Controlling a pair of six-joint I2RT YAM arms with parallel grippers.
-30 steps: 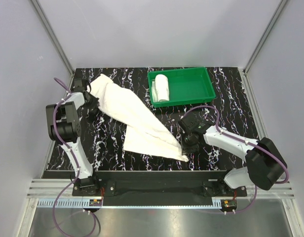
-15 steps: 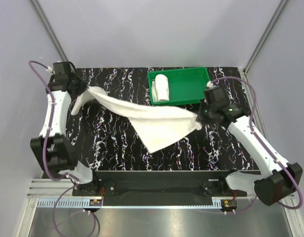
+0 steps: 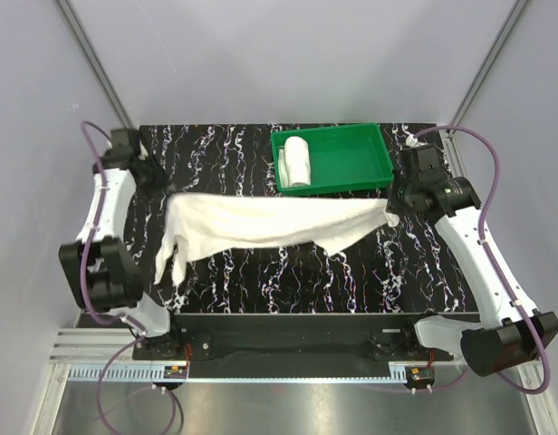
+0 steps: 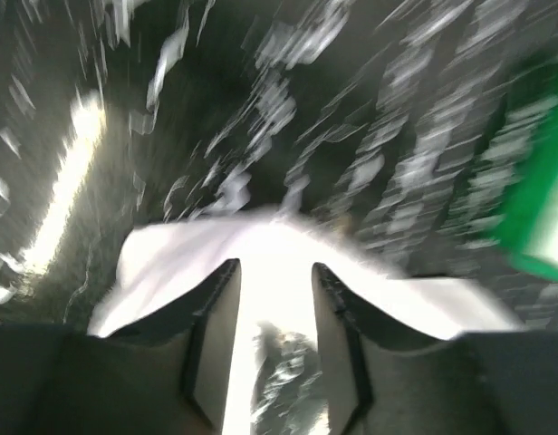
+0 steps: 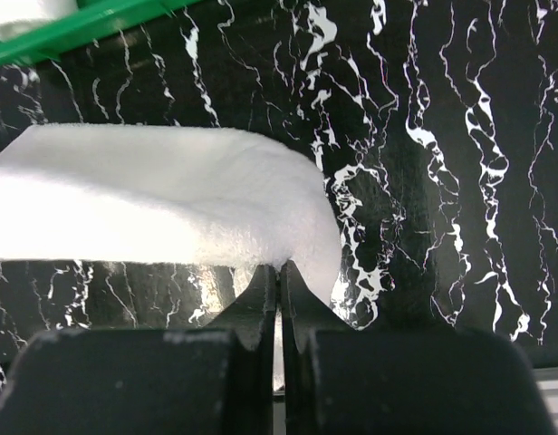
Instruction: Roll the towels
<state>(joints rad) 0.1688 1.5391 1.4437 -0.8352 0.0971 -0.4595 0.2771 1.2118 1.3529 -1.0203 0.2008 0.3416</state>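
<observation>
The long white towel (image 3: 261, 222) lies stretched left to right across the black marbled table. Its left end (image 3: 175, 249) droops toward the front. My right gripper (image 3: 394, 204) is shut on its right corner, and in the right wrist view the right gripper (image 5: 279, 267) pinches the edge of the long towel (image 5: 152, 199). My left gripper (image 3: 159, 178) stands open just behind the towel's left end, holding nothing. The blurred left wrist view shows the left gripper (image 4: 274, 272) spread over the long towel (image 4: 270, 237). The smaller towel (image 3: 297, 161) sits rolled in the tray.
A green plastic tray (image 3: 351, 159) stands at the back of the table, right of centre; its edge (image 5: 80, 23) shows in the right wrist view. Grey walls with metal posts close in the left, right and back sides.
The towel, held up between both grippers, now lies spread across the table. My left gripper has opened and let go of its corner. The right gripper moved further right, still holding.
</observation>
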